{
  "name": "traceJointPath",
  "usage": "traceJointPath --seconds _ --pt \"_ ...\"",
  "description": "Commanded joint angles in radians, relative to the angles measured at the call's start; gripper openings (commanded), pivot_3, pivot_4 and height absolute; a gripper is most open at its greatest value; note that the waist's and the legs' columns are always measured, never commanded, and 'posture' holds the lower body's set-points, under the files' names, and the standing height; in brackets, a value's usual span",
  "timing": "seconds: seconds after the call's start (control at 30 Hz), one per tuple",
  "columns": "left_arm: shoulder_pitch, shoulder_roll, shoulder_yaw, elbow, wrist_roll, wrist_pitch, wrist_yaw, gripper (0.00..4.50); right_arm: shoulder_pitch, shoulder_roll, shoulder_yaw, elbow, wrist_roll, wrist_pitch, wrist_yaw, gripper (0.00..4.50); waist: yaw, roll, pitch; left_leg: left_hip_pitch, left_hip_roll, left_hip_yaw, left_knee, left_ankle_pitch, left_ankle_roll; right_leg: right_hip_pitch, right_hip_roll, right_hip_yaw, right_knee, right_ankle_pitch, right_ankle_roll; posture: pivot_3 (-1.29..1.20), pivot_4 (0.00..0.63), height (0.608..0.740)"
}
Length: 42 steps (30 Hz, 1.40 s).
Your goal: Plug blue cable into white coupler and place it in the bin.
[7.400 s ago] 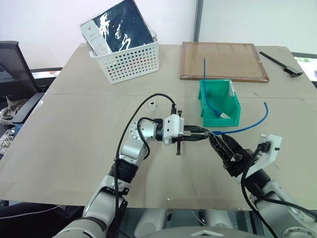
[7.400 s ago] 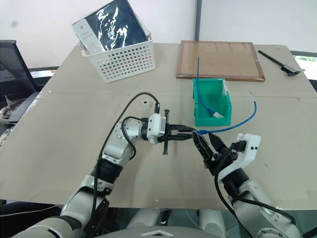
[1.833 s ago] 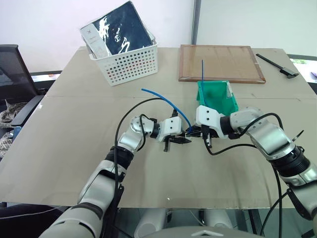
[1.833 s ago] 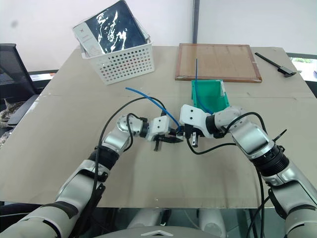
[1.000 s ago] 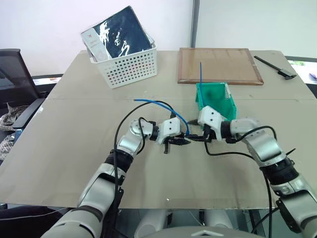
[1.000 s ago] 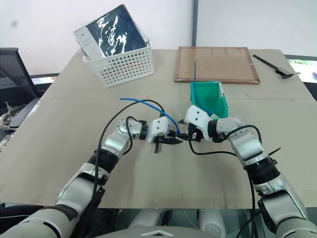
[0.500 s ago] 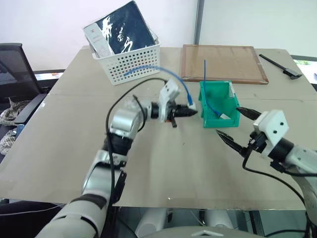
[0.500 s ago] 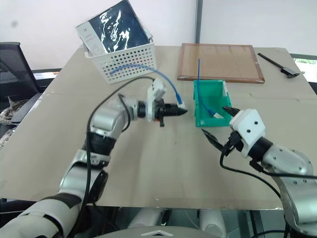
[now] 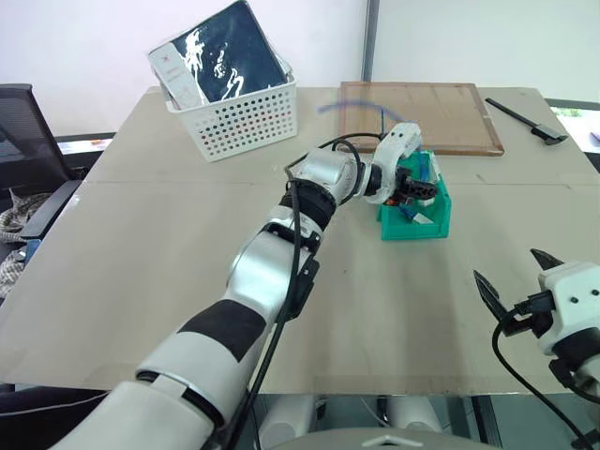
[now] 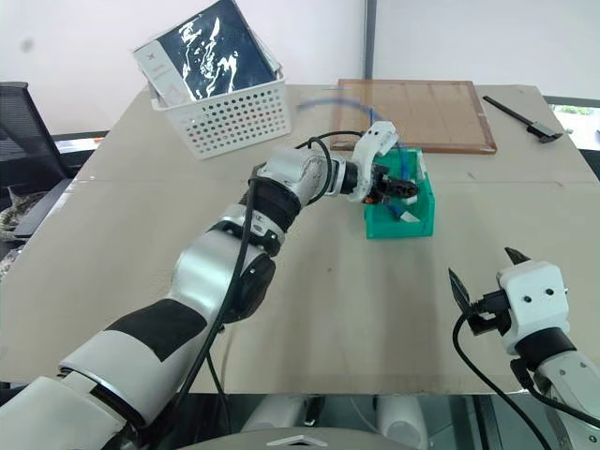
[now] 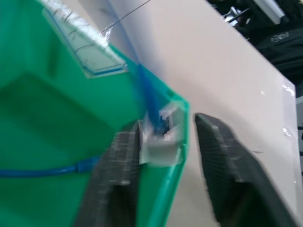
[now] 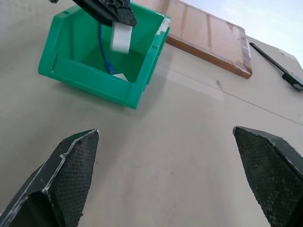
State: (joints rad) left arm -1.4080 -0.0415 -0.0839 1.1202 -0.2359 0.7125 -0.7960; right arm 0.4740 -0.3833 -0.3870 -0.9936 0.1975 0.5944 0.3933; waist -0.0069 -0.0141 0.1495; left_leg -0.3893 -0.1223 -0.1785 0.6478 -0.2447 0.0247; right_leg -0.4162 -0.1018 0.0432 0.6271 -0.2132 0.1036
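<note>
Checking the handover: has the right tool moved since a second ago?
Yes. The right tool has drawn back from the bin toward the table's near edge.

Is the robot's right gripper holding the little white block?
No, the right gripper is wide open and empty above the bare table, while the white coupler hangs at the left gripper over the green bin.

White coupler [image 12: 120, 38] hangs over bin [image 12: 90, 80], seemingly btwn left gripper's [image 12: 110, 12] fingers.

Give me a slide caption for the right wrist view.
Open right gripper looks across the table at the green bin, where the left gripper releases the white coupler.
</note>
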Motion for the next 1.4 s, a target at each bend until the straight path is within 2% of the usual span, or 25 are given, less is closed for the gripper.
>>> traceJointPath --seconds 0.03,0.1,0.13,0.27,0.37,0.47,0.6,0.67,0.73,0.8,0.9,1.0,1.17,1.4 --pt "-0.093 0.019 0.031 0.039 0.017 -0.014 -0.027 3.49 0.033 0.01 -0.033 -0.047 0.017 -0.056 0.006 4.5 0.0 -0.001 0.001 0.0 0.0 0.0 0.0 0.0 0.0 0.0 0.0 0.0 0.0 0.0 0.0 0.0 0.15 0.74" --pt "-0.099 0.048 0.029 0.015 0.011 0.046 -0.086 4.26 0.036 0.006 -0.031 -0.041 0.029 -0.068 0.016 4.5 -0.004 -0.001 0.002 -0.001 -0.001 0.001 0.0 0.001 -0.002 0.0 -0.001 0.0 0.0 0.0 0.0 0.0 0.15 0.74" --pt "-0.087 0.072 0.035 -0.031 -0.003 0.081 -0.118 4.42 0.033 0.002 -0.03 -0.034 0.04 -0.071 0.024 4.5 -0.006 0.0 0.002 -0.001 -0.001 0.001 0.0 0.001 -0.002 0.0 -0.001 0.001 0.0 0.0 0.0 0.0 0.15 0.74" --pt "0.015 0.149 0.024 -0.26 -0.04 0.184 -0.193 4.42 0.013 -0.015 -0.034 -0.011 0.081 -0.084 0.054 4.5 -0.011 0.0 0.002 0.0 0.0 0.001 0.0 0.001 -0.001 0.0 -0.001 0.001 0.0 0.0 0.0 0.0 0.15 0.74" --pt "0.181 0.228 0.03 -0.57 -0.094 0.298 -0.189 4.42 -0.024 -0.046 -0.058 0.025 0.13 -0.085 0.089 4.5 -0.012 0.001 0.002 0.002 0.001 0.002 -0.001 0.001 -0.001 0.0 0.0 0.003 0.001 0.0 0.0 0.0 0.15 0.74" --pt "0.451 0.311 0.042 -0.928 -0.112 0.207 -0.173 4.42 -0.096 -0.112 -0.097 0.085 0.206 -0.068 0.144 4.5 -0.021 0.001 0.001 0.006 0.001 0.006 -0.003 0.001 -0.001 0.001 0.0 0.008 0.001 0.003 -0.004 0.0 0.15 0.74" --pt "0.682 0.367 0.067 -1.15 -0.101 0.051 -0.134 4.42 -0.152 -0.197 -0.15 0.153 0.292 -0.046 0.21 4.5 0.007 -0.001 0.003 0.006 0.002 0.006 -0.005 0.002 -0.003 0.001 0.001 0.008 0.001 0.004 -0.006 0.0 0.15 0.74" --pt "0.784 0.4 0.072 -1.2 -0.087 -0.033 -0.127 4.42 -0.186 -0.244 -0.171 0.188 0.336 -0.038 0.243 4.5 0.016 -0.001 0.003 0.006 0.002 0.007 -0.005 0.002 -0.003 0.001 0.001 0.008 0.0 0.004 -0.006 0.0 0.15 0.74" --pt "0.85 0.428 0.096 -1.214 -0.12 -0.04 -0.144 4.42 -0.213 -0.291 -0.178 0.227 0.343 -0.052 0.276 4.5 0.024 -0.001 0.003 0.007 0.002 0.008 -0.005 0.002 -0.003 0.002 0.0 0.009 0.0 0.004 -0.006 0.0 0.15 0.74" --pt "0.893 0.43 0.171 -1.225 -0.212 -0.016 -0.17 4.42 -0.231 -0.33 -0.181 0.262 0.351 -0.055 0.307 4.5 0.028 -0.001 0.003 0.006 0.002 0.006 -0.004 -0.001 0.001 0.003 0.0 0.007 0.0 0.004 -0.006 0.0 0.15 0.74" --pt "0.977 0.487 0.188 -1.257 -0.196 -0.108 -0.196 4.42 -0.235 -0.375 -0.197 0.308 0.352 -0.068 0.352 4.5 0.022 -0.001 0.003 0.007 0.002 0.006 -0.004 -0.001 0.001 0.003 0.0 0.006 -0.001 0.004 -0.006 0.0 0.15 0.74" --pt "1.071 0.551 0.19 -1.291 -0.173 -0.21 -0.221 4.42 -0.206 -0.408 -0.229 0.353 0.34 -0.091 0.403 4.5 0.021 -0.001 0.003 0.007 0.002 0.007 -0.005 -0.001 0.001 0.003 0.0 0.007 -0.001 0.004 -0.006 0.0 0.15 0.74" --pt "1.245 0.645 0.253 -1.355 -0.21 -0.272 -0.25 4.42 -0.096 -0.434 -0.291 0.413 0.298 -0.168 0.507 4.5 0.022 -0.001 0.003 0.007 0.002 0.007 -0.005 -0.001 0.002 0.003 0.0 0.007 -0.001 0.004 -0.007 0.0 0.15 0.74" --pt "1.43 0.706 0.341 -1.428 -0.259 -0.264 -0.248 4.42 -0.05 -0.448 -0.301 0.511 0.246 -0.279 0.587 4.5 0.021 -0.001 0.003 0.009 0.003 0.007 -0.005 -0.002 0.003 0.005 -0.001 0.007 -0.001 0.003 -0.006 0.0 0.15 0.74"
